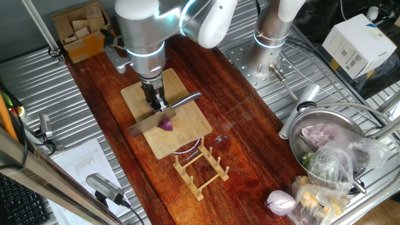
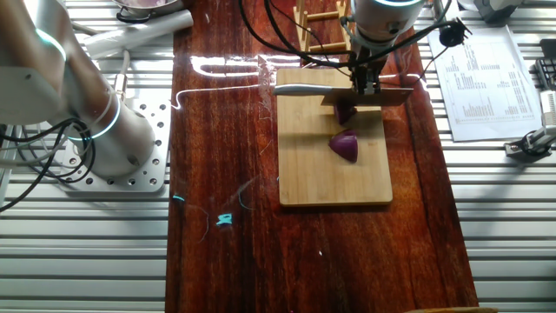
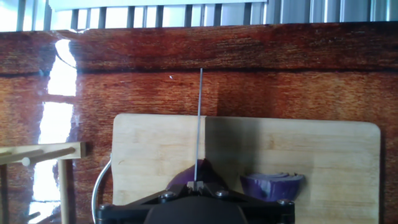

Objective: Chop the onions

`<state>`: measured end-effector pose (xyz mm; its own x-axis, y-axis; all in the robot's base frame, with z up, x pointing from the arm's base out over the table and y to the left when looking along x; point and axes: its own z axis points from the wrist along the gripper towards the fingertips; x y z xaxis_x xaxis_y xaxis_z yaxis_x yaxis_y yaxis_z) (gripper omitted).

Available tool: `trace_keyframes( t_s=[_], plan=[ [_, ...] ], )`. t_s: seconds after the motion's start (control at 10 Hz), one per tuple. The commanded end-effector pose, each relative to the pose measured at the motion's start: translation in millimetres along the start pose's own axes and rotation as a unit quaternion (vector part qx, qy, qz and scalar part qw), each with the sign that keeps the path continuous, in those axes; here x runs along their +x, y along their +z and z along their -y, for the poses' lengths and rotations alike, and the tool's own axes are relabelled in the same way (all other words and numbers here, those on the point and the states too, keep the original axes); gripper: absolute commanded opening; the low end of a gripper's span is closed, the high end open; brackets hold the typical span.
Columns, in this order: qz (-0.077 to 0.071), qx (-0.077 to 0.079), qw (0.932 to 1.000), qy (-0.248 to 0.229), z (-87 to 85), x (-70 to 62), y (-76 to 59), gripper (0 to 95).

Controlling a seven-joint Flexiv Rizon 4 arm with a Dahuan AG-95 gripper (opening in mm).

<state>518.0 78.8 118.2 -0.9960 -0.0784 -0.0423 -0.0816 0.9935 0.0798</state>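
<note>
Overhead in one fixed view, the gripper (image 1: 154,100) is clamped on a cleaver (image 1: 164,114) over a cutting board (image 1: 181,140), its blade touching one onion wedge (image 1: 165,125). The other fixed view shows a second wedge (image 2: 345,145) lying apart, mid-board. The hand view looks along the blade's thin spine (image 3: 199,124), with purple onion directly beneath and another piece (image 3: 272,185) to the right.
</note>
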Motion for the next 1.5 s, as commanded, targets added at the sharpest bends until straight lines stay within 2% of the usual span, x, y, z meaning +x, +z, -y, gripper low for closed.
trace_keyframes(
  t_s=[0.1, 0.7, 1.1, 1.5],
  plan=[
    [0.000, 0.001, 1.0000, -0.001, 0.7, 2.3, 16.5, 0.0],
    [0.002, 0.002, 1.0000, -0.004, -2.1, 4.0, 31.7, 0.0],
    [-0.001, 0.003, 1.0000, -0.004, -2.8, 3.0, 23.3, 0.0],
    [-0.012, 0.001, 0.9999, -0.001, -6.6, 2.9, 1.0, 0.0]
  ],
)
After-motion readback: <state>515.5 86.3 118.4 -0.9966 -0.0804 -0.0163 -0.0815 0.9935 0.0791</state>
